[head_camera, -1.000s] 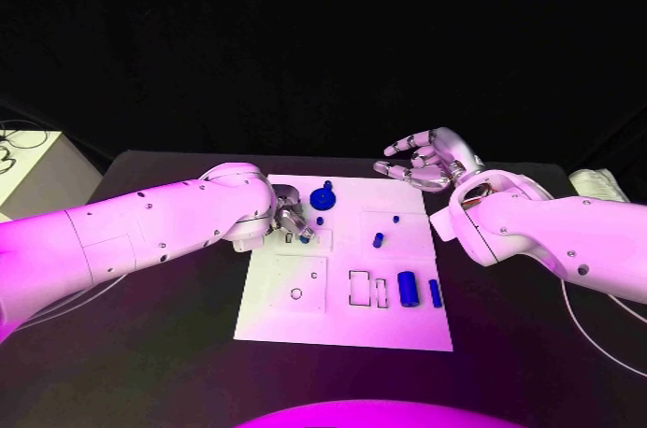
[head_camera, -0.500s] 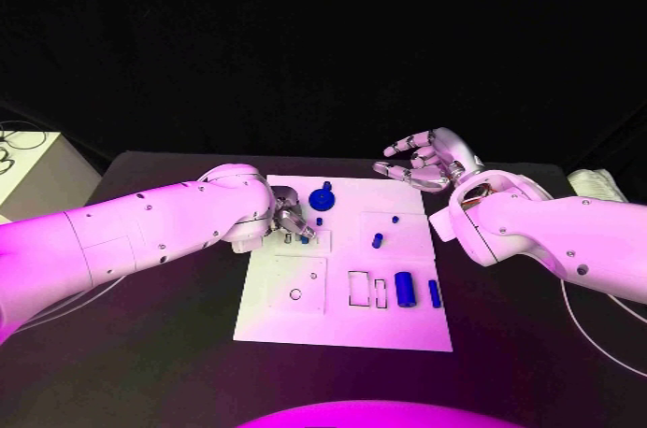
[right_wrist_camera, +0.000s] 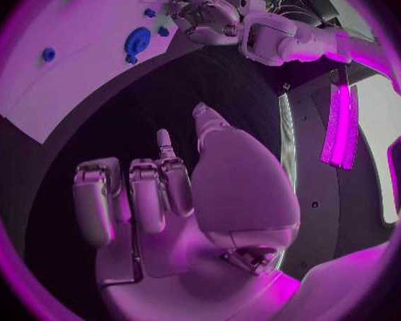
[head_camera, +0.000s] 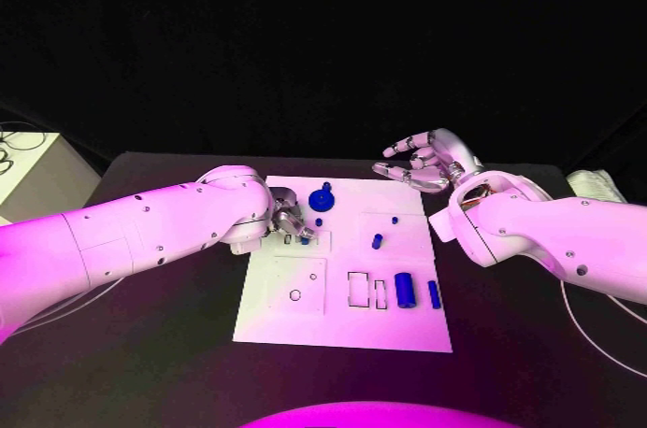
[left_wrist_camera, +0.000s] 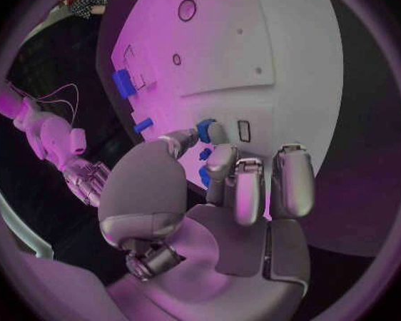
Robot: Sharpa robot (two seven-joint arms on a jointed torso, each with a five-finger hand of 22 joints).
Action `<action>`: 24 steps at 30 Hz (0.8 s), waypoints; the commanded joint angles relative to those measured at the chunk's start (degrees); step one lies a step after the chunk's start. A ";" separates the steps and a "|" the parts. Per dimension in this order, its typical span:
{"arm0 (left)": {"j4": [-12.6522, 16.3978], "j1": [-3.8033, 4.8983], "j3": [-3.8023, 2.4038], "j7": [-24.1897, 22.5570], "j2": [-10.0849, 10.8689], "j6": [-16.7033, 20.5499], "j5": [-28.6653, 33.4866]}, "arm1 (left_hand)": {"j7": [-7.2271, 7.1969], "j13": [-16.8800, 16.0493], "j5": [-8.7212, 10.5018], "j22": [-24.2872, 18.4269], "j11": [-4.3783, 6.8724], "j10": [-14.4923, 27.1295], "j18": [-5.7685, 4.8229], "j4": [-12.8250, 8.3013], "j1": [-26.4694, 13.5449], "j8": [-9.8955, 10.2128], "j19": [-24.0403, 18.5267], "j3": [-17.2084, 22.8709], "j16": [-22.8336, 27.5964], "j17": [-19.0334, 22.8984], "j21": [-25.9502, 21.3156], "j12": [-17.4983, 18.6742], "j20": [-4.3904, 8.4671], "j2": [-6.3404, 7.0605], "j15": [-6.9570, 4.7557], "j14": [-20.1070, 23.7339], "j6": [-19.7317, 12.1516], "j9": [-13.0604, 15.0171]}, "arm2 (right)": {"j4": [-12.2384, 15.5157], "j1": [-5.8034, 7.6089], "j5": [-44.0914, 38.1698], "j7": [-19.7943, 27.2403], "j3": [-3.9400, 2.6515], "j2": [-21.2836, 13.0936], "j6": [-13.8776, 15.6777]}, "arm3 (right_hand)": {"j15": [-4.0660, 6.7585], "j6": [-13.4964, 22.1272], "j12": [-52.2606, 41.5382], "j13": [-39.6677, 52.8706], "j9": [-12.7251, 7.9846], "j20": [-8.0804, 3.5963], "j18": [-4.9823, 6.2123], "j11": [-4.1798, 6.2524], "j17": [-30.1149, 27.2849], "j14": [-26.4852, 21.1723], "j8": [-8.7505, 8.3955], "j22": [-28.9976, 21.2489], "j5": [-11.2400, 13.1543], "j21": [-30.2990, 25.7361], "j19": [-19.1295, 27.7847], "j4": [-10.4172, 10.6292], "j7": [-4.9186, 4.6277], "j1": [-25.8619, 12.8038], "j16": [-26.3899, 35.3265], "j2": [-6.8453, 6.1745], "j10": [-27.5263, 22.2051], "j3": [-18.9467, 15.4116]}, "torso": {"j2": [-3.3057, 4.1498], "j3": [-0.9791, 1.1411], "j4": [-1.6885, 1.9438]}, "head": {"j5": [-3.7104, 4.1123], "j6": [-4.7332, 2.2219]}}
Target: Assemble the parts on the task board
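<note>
Head view: the flat white rectangular task board (head_camera: 344, 325) lies mid-tabletop (head_camera: 162, 353), its small blue parts (head_camera: 406, 289) scattered across it. At its far-left edge the silver left hand (head_camera: 287, 218) pinches a small blue piece (left_wrist_camera: 205, 129). Beyond the far-right corner, the silver right hand (head_camera: 429, 162) hovers, fingers loosely curled and apart, holding nothing.

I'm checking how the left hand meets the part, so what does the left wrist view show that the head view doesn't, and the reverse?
Left wrist view alone: the left hand from behind, its fingertips touching a small blue part beside a rectangular slot.

Head view alone: the whole task board.

Both: the board, both hands and the blue cylinder.
</note>
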State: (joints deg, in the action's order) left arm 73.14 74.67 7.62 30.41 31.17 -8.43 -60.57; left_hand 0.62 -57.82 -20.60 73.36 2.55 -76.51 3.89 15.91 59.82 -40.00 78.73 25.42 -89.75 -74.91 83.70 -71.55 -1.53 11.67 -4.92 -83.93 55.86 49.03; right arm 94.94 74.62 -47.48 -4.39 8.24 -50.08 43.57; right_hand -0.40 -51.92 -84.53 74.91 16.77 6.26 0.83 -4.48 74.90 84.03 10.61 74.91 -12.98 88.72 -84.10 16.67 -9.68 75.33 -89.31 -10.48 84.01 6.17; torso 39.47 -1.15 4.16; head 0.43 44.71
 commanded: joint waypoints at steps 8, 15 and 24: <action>0.66 -0.25 0.01 -0.28 0.98 0.12 0.01 | 0.59 -0.01 3.64 0.13 -0.12 0.41 -0.31 0.85 -0.78 0.62 0.28 -2.20 -0.25 -15.09 -0.40 0.43 0.10 -0.07 -0.19 -6.07 0.27 0.17 | -0.02 -0.03 -0.52 0.56 -0.01 -0.08 -0.49 | 0.05 0.07 0.30 10.39 0.09 0.05 -0.39 -0.09 12.99 5.38 0.40 13.94 -0.08 -0.25 -5.06 -0.01 0.40 -0.19 0.23 0.72 0.82 -0.42 | 0.03 -0.03 -0.01 | 0.08 -0.16; 1.85 -0.25 -1.16 -0.42 2.14 1.91 0.41 | 0.96 1.75 7.46 -0.71 -0.45 1.70 -0.11 0.95 -2.72 1.15 -0.34 -4.70 -0.25 -15.09 -0.84 1.62 -0.05 -0.39 0.00 -6.07 -0.51 0.40 | -0.17 -0.05 -0.47 0.66 -0.01 -0.09 -0.40 | 0.05 0.07 0.30 10.39 0.09 0.05 -0.39 -0.09 12.99 5.38 0.40 13.94 -0.08 -0.25 -5.06 -0.01 0.40 -0.19 0.23 0.72 0.82 -0.42 | 0.00 0.00 0.00 | 0.21 -0.18; 3.31 -0.20 -3.73 -0.71 3.32 4.01 2.02 | 1.58 2.70 13.78 -2.46 -1.06 3.70 0.30 0.97 -3.46 0.84 -1.84 -10.29 -0.24 -15.08 -1.80 1.90 -0.63 -1.89 0.56 -6.07 -2.25 1.59 | -0.47 -0.09 -0.40 0.71 -0.01 -0.05 -0.35 | 0.06 0.11 0.34 10.36 0.09 0.03 -0.36 -0.09 12.86 5.34 0.41 13.87 -0.07 -0.36 -5.01 0.02 0.40 -0.40 0.29 0.78 0.79 -0.58 | -0.02 0.04 -0.04 | 0.11 -0.44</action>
State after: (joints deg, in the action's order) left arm 76.14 74.43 4.03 30.34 34.45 -6.10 -59.94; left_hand 2.33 -55.28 -7.63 71.07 1.51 -73.15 3.91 16.89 56.38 -39.02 77.19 15.82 -89.75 -74.91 82.16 -69.87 -2.21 10.42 -4.82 -84.03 54.02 50.53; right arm 94.49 74.60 -47.46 -4.31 8.24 -50.15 43.59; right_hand -0.40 -51.92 -84.54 74.90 16.81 6.26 0.83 -4.48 74.90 84.03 10.84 74.94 -12.98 88.72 -84.10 16.67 -9.68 75.03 -89.31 -10.17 84.01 5.85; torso 39.46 -1.15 4.15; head 0.59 44.36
